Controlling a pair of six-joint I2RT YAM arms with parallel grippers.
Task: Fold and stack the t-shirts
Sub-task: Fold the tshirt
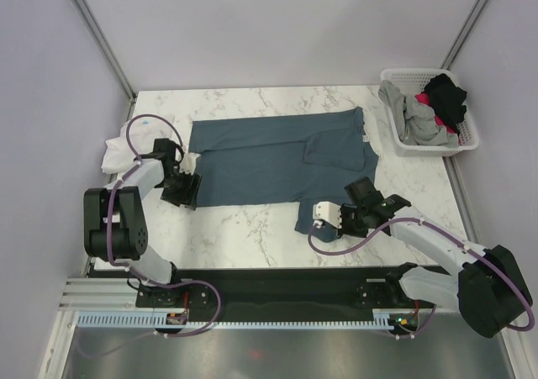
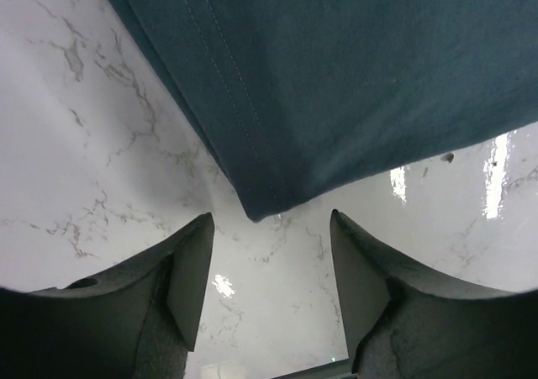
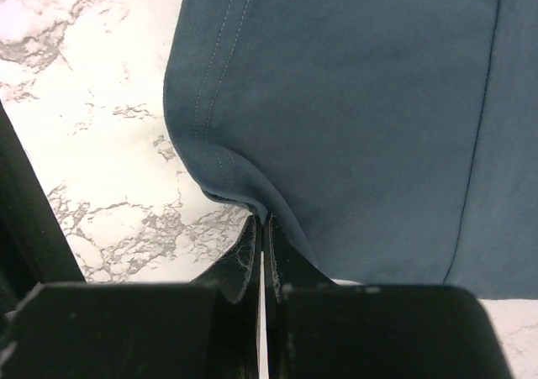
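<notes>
Slate-blue t-shirt [image 1: 269, 156]: spread mid-table [image 1: 252, 236], barely folded. Left hand [image 2: 269, 253]: jaws apart at its hem corner, empty. Right hand [image 3: 262, 232]: pinched on its near edge. Grey and black shirts [image 1: 416, 114] wait in basket [image 1: 466, 139]; we judge most work left.

At the slate-blue t-shirt's [image 1: 269, 160] near-left corner, left gripper [image 1: 185, 196]; on its near-right sleeve, right gripper [image 1: 313, 218]. Left of it, white t-shirt [image 1: 118, 148]; far right, basket [image 1: 420, 150] with grey t-shirt [image 1: 416, 114], black t-shirt [image 1: 445, 97].
</notes>
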